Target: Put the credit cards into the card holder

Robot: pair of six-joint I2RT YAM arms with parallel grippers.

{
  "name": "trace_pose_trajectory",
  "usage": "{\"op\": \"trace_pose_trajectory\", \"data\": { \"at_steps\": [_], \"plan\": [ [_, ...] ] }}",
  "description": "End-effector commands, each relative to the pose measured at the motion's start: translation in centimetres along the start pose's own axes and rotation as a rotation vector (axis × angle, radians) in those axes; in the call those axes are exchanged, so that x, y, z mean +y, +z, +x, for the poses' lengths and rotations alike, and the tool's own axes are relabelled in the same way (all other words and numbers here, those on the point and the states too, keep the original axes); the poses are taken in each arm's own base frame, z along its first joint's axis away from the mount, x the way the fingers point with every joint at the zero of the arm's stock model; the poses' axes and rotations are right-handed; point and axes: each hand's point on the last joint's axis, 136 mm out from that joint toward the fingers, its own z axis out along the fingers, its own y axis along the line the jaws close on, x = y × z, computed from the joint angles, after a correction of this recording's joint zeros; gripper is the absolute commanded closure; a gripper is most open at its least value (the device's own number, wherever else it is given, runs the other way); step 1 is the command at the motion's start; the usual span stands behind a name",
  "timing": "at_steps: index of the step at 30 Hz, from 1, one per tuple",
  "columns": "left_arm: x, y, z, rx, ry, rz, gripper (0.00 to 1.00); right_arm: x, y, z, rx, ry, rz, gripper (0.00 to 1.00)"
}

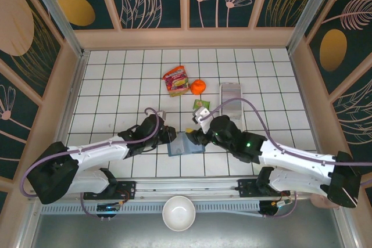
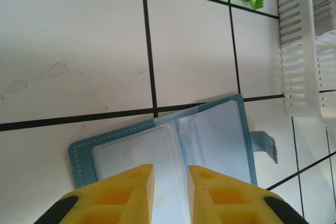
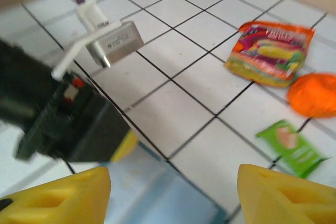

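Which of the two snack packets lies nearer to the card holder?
The small green packet, just behind the open card holder; the bigger red-orange packet lies farther back.

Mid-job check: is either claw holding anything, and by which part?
Right claw: open, holding nothing. Left claw: fingers nearly together over the open card holder; whether they pinch it cannot be told.

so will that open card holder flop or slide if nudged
The card holder lies open along a centre fold, so lifted by one edge it would probably flop. It looks thin on glossy tiles, so a push likely slides it.
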Motion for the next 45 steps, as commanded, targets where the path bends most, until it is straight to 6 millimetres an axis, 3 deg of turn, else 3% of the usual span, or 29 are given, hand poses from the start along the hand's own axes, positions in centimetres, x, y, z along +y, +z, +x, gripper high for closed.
{"op": "trace_pose_trajectory", "data": {
  "at_steps": [1, 5, 10, 13, 16, 18, 24, 39, 45],
  "plan": [
    [-0.1, -0.1, 0.2, -0.004, 0.004, 0.022, 0.77, -2.7, -0.3, 2.0, 0.123, -0.471, 0.002, 0.3],
    [0.2, -0.3, 0.5, -0.007, -0.005, 0.029, 0.76, -8.6, -0.4, 2.4, 0.21, -0.552, 0.073, 0.24],
    [0.3, -0.5, 1.0, 0.004, -0.011, 0.048, 0.77, -16.1, -1.3, 3.4, 0.261, -0.622, 0.182, 0.25],
    [0.2, -0.8, 1.1, 0.001, -0.002, 0.064, 0.78, -20.1, -1.9, 4.8, 0.328, -0.641, 0.239, 0.25],
    [0.2, -1.0, 1.0, -0.01, 0.002, 0.075, 0.79, -22.2, -1.3, 7.7, 0.462, -0.674, 0.218, 0.3],
    [0.1, -1.1, 1.0, -0.01, 0.008, 0.083, 0.8, -22.5, -0.6, 9.5, 0.525, -0.673, 0.162, 0.32],
    [-0.3, -1.4, 1.1, -0.007, 0.011, 0.106, 0.81, -21.4, 0.8, 11.4, 0.554, -0.687, 0.082, 0.3],
    [0.0, -1.7, 1.3, -0.015, -0.001, 0.112, 0.81, -18.0, 2.2, 12.5, 0.544, -0.735, -0.017, 0.23],
    [-0.1, -1.7, 1.3, -0.012, -0.004, 0.116, 0.81, -18.0, 2.8, 14.3, 0.598, -0.776, -0.037, 0.23]
  ]
}}
